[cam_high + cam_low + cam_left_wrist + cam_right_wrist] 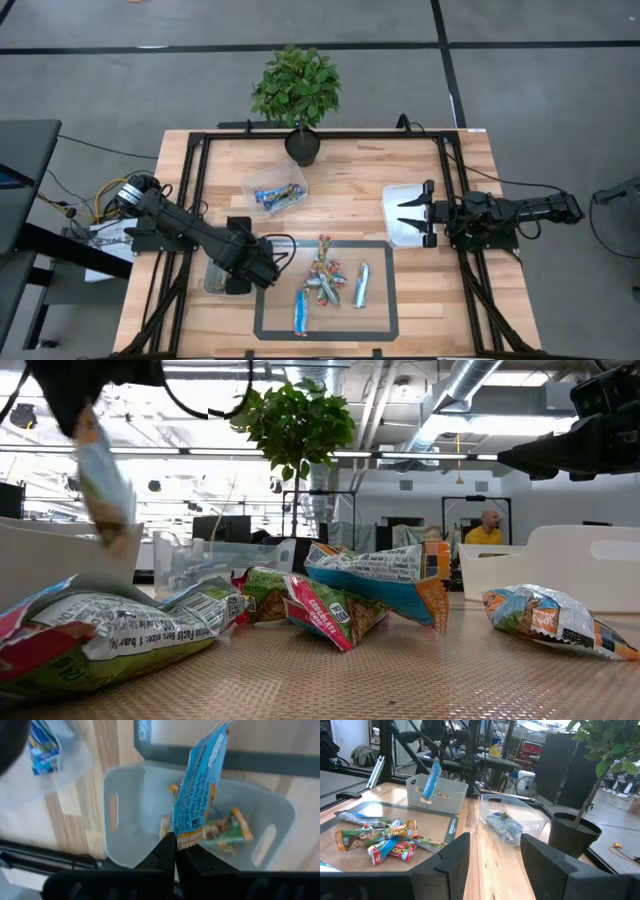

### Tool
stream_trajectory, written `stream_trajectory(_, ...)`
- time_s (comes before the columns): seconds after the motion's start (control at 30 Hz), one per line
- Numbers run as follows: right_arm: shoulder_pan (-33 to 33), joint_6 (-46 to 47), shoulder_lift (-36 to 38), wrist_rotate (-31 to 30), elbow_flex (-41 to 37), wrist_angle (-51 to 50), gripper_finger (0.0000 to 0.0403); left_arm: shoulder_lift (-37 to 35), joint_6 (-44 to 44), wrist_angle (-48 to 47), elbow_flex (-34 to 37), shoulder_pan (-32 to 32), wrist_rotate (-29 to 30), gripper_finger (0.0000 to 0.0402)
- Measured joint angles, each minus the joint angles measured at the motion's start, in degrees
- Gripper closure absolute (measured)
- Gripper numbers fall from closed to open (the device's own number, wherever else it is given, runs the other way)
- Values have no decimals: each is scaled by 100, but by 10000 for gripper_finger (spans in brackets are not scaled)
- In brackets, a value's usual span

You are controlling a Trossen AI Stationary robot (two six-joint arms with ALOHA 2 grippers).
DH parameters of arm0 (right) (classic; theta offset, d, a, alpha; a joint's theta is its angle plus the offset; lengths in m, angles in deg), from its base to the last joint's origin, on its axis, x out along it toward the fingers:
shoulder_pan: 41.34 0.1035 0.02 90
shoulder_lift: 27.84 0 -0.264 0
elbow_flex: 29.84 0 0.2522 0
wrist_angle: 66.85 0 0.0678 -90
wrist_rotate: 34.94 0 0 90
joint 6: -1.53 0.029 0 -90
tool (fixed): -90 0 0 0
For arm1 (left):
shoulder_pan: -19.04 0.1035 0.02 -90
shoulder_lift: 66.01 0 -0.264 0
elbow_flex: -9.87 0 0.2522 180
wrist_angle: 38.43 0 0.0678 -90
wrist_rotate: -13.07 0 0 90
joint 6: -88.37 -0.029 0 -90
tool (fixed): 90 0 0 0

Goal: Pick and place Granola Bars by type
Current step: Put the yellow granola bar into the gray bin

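Left pincer [175,845] clenched on the upper end of a blue shiny-wrapped granola bar [197,795], bar hanging upright above the grey plastic bin [125,815] at the left edge of the light wooden surface [350,205]; left wrist view shows brown/gold-green wrapped bars [225,830] already lying in that bin, which the high view hides under the arm; right wrist view shows the same blue bar [431,782] dangling over the grey bin [437,795] from across the surface; low view shows it blurred at upper left [105,475]; loose pile of mixed wrapped bars [325,275] on the dark-bordered mat [380,330] in the front centre, just beside the left pincer's bin, two blue ones lying apart from the pile; clear plastic bin [275,192] with blue bars inside sits near the potted green plant [297,90]; right pincer [408,217] fingers spread, holding nothing, hovering over the white bin [400,232] on the right side, well apart from the pile; low view alone shows a person in a yellow top [486,532] far behind the surface.
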Motion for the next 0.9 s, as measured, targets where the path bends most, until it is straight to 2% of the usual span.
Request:
stream_trajectory(0.17,1,0,0,0,-2,0,232,-32,-11,-5,-113,-48,-322,401)
stream_trajectory(0.57,1,0,0,0,0,0,232,-645,19,-40,-97,-68,-314,401)
stream_trajectory(0.67,-1,0,0,0,0,0,232,-905,101,-43,161,-49,-286,401)
stream_trajectory(0.9,-1,0,2,0,0,0,232,-1622,358,-48,1282,65,-265,402)
